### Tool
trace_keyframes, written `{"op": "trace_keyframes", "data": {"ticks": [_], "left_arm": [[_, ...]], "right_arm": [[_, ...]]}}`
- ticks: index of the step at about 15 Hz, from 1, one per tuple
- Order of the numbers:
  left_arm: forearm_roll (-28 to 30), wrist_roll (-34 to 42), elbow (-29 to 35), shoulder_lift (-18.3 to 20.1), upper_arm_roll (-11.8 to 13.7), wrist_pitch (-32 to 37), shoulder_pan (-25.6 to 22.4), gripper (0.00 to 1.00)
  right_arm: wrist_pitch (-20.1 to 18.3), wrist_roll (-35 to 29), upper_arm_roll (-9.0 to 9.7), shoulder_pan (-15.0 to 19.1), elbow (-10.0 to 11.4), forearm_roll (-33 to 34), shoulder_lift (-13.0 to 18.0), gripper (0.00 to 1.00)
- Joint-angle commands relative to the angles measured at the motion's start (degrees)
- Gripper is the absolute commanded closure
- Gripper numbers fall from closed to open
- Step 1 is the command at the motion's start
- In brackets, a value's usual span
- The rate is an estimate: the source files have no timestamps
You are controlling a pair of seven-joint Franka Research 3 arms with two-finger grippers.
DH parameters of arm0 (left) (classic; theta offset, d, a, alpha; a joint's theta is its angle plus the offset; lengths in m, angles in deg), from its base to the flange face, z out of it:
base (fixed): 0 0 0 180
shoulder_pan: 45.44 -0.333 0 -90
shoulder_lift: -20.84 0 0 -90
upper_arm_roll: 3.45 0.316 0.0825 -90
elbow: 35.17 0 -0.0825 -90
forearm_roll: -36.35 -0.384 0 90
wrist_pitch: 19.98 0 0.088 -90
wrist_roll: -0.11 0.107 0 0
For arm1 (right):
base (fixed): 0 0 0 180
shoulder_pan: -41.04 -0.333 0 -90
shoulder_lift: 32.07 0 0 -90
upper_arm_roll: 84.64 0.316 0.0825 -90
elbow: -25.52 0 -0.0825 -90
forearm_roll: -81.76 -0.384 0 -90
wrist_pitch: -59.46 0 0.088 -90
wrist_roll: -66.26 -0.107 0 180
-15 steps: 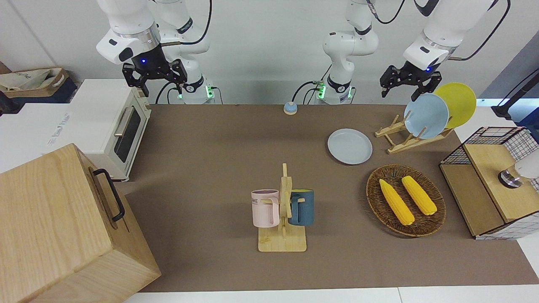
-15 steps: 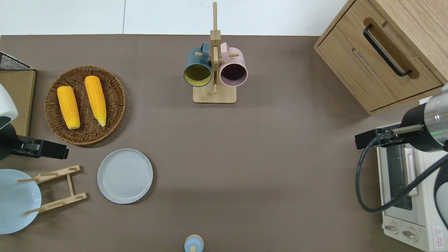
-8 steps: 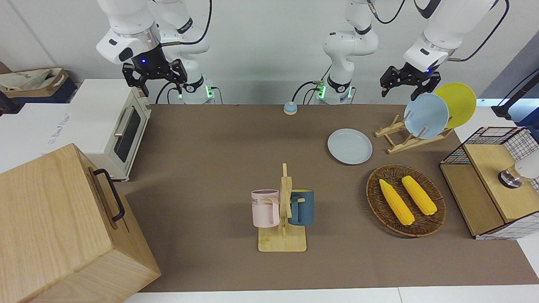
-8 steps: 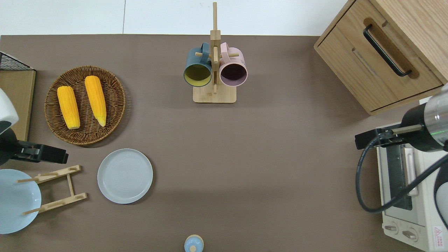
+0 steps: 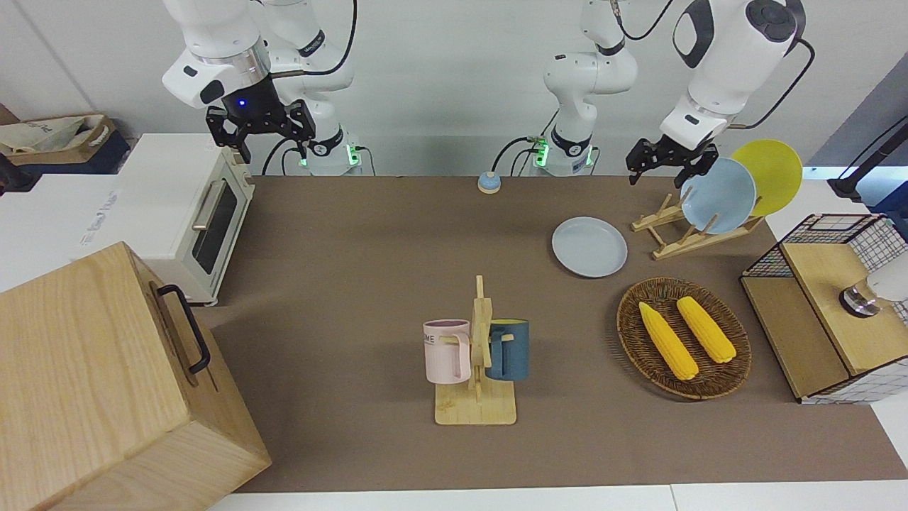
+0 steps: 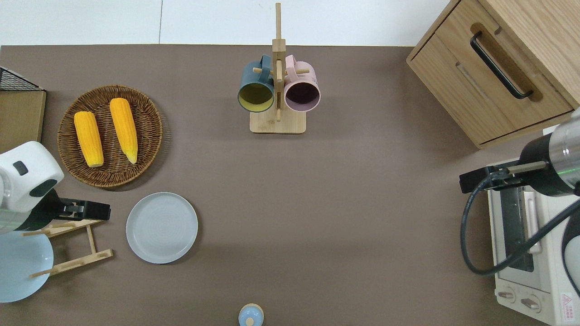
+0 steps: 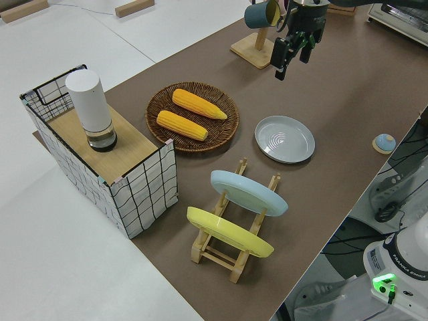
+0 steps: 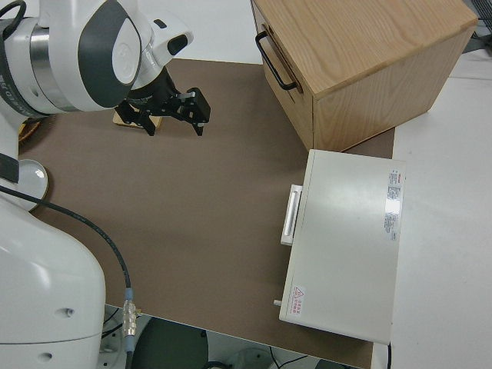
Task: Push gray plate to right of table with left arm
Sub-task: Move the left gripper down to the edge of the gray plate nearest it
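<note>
A: Left hand (image 6: 97,211) up in the air, over the farther rail of the wooden plate rack (image 6: 68,242), fingers spread, nothing between them. Right arm parked, right hand (image 5: 259,129) spread too.

B: Nearest thing to the left hand?

A: The rack right under it. Sky-blue plate (image 5: 718,195) and yellow plate (image 5: 770,172) stand on edge in its slots, leaning. That is what the rack is for, keeps them upright.

B: And the gray plate?

A: Gray plate (image 6: 161,227) is next out from the hand, toward the right arm's end, lying flat on the tabletop (image 6: 344,217), just beside the rack, not touching it. No contact with the hand yet.

B: Why is the hand there?

A: My guess: it sits on the plate's left-arm side so it can drop low and shove the rim toward the right arm's end. Push not started.

B: How does the plate look?

A: Round, shallow, pale gray-blue, low raised rim, faint rings inside, plain. Should slide easily on the matte brown top.

B: Farther out?

A: Wicker tray (image 6: 110,136) with two corn cobs, then the mug stand (image 6: 277,108) well apart. Open tabletop lies along the push path.
</note>
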Motion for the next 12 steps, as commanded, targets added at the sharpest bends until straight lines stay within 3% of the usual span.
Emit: {"op": "trace_keyframes", "data": {"ticks": [1, 7, 12], "left_arm": [[-0.93, -0.95, 10.32, 3.55, 0.15, -8.61, -1.44, 0.01], [-0.93, -1.04, 23.07, 3.55, 0.15, -22.14, -3.55, 0.01], [-0.84, -2.97, 29.67, 2.41, 0.15, -31.55, -3.55, 0.01]], "right_arm": [[-0.69, 0.15, 0.32, 0.65, 0.03, -0.46, 0.43, 0.017], [-0.69, 0.15, 0.32, 0.65, 0.03, -0.55, 0.43, 0.017], [-0.69, 0.15, 0.32, 0.65, 0.03, -0.46, 0.43, 0.017]]}}
